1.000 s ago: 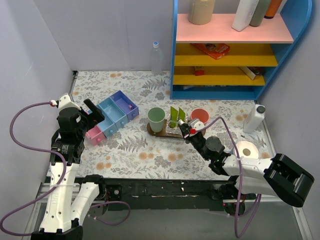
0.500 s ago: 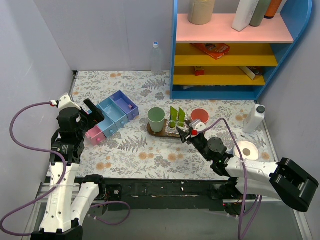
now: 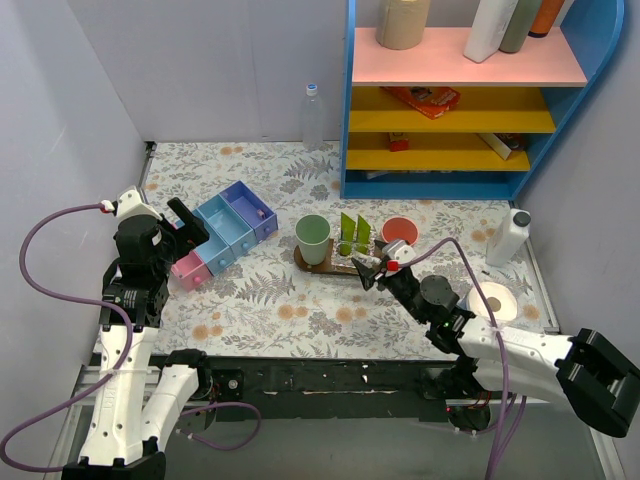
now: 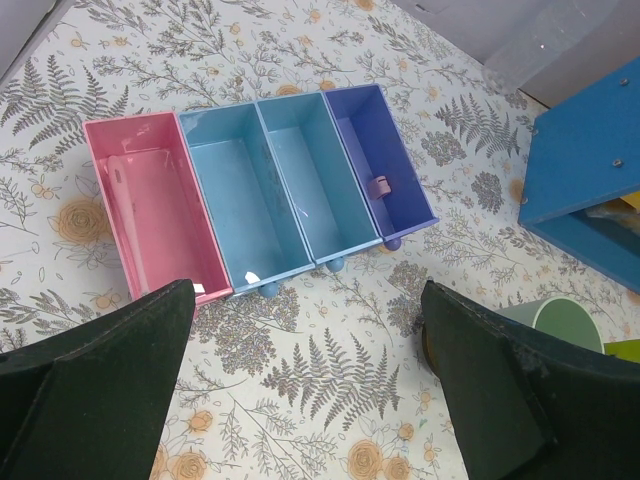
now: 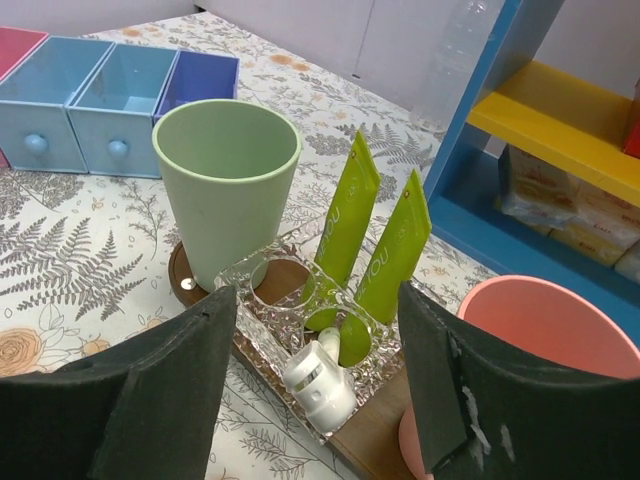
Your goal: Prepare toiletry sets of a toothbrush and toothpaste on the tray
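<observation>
Treat as probably light, soft-walled and slippery the lime-green tubes (image 5: pixel 345 215) upright in the clear holder (image 5: pixel 262 283) on the tray (image 5: pixel 365 435) (between green cup (image 5: pixel 228 190) and pink cup (image 5: pixel 520 340)), and pinch gently at mid-body with the right gripper (image 5: pixel 315 300), well open and empty, leaving the left gripper (image 4: pixel 305 300) wide and empty over the organiser (image 4: pixel 260 190).

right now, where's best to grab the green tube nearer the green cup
Pinch the green tube by its flat upper half, probably coming down from above. Its lower end sits sunk in the clear holder, but the flat upper half is free. The green cup and the second tube crowd its edges, so close across the thin flat faces.
</observation>
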Controlling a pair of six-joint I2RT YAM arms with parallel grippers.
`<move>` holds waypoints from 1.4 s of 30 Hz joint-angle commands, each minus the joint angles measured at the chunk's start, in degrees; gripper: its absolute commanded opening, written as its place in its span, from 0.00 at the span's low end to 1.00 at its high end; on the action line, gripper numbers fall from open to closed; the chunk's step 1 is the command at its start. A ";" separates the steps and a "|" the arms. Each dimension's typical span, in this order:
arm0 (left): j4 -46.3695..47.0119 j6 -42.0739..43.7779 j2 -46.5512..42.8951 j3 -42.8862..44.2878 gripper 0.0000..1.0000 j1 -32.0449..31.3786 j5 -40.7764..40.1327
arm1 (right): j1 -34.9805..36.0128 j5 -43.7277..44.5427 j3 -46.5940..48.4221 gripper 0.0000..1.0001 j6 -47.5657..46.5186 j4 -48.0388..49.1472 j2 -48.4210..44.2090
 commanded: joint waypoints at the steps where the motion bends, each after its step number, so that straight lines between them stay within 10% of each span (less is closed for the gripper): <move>1: 0.37 0.29 -0.32 -0.11 0.98 -0.26 -0.40 | -0.13 -2.05 3.57 0.75 1.56 -3.13 -2.28; 26: -17.91 -6.04 9.25 5.16 0.98 -0.18 -5.39 | -12.69 -15.50 16.40 0.84 12.73 -27.31 -11.42; 30: -19.85 -6.75 11.98 4.81 0.76 0.00 -8.48 | -13.31 -16.02 16.32 0.84 12.81 -28.19 -13.18; 42: -14.31 -4.90 23.04 1.91 0.58 5.97 -6.20 | -13.84 -16.90 15.53 0.83 12.37 -29.51 -16.96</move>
